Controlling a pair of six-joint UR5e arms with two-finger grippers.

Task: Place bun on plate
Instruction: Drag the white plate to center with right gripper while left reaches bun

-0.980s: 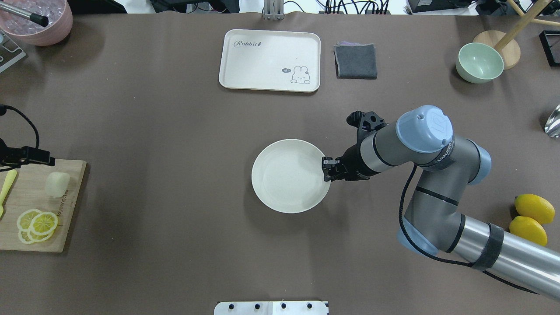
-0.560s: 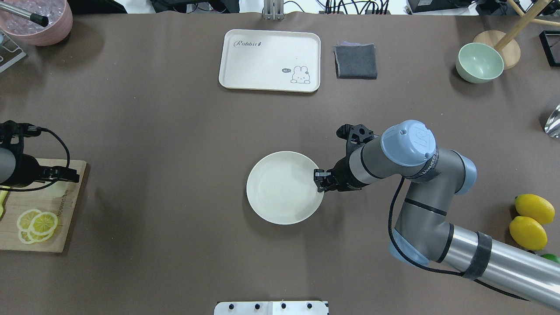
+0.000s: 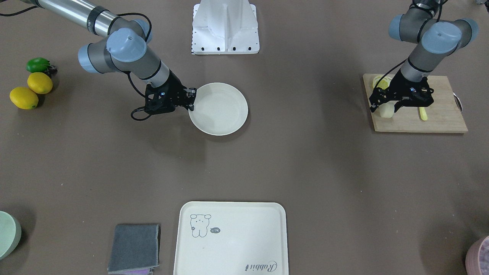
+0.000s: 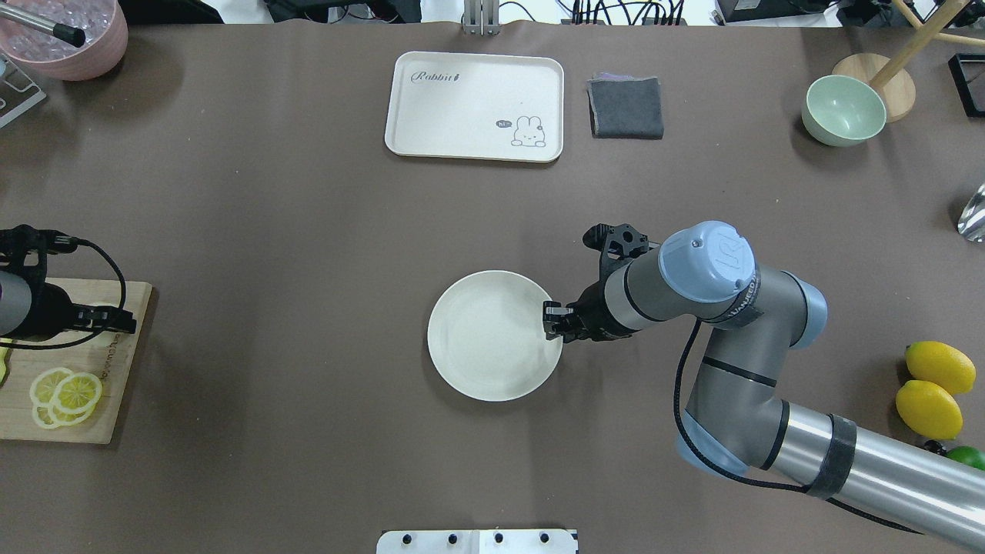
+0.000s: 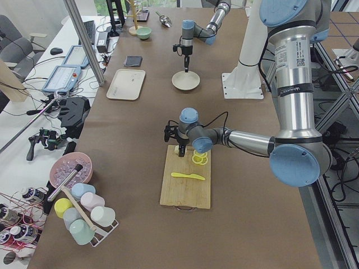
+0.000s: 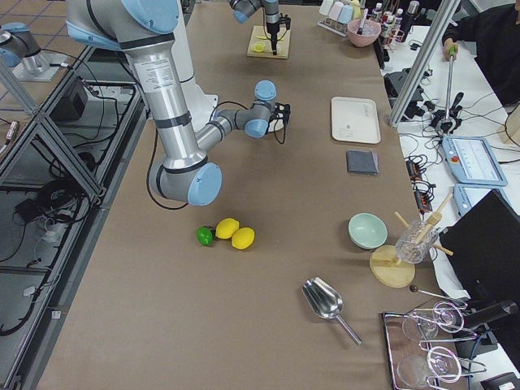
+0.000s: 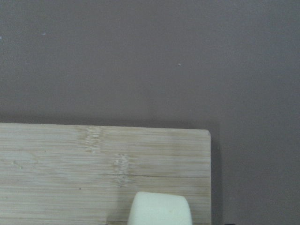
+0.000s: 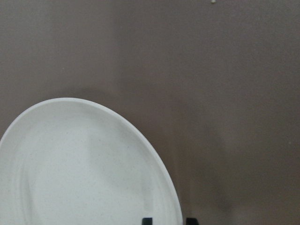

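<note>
My left arm bends down over the cutting board (image 3: 439, 118) at my left end of the counter (image 4: 308, 269), wrist pointing almost straight down. My left claw (image 3: 399, 105) hangs low above the board with its jaws spread, closed on nothing. The bun (image 3: 386, 111) lies on the board right under that claw. My wrist view shows it near the board's far corner, its pale top peeking in at the bottom edge.

My right arm stretches low across the counter, elbow raised, wrist tipped toward the plate (image 4: 485, 338). My right claw (image 4: 551, 322) is opening at the plate's rim on my right side, one finger inside and one outside. The plate sits mid-counter, well apart from the bun.

The board also carries lemon slices (image 4: 65, 394) and a yellow knife (image 3: 422, 113). A pink bowl (image 4: 92, 54) in the far left corner holds clear chunks.
</note>
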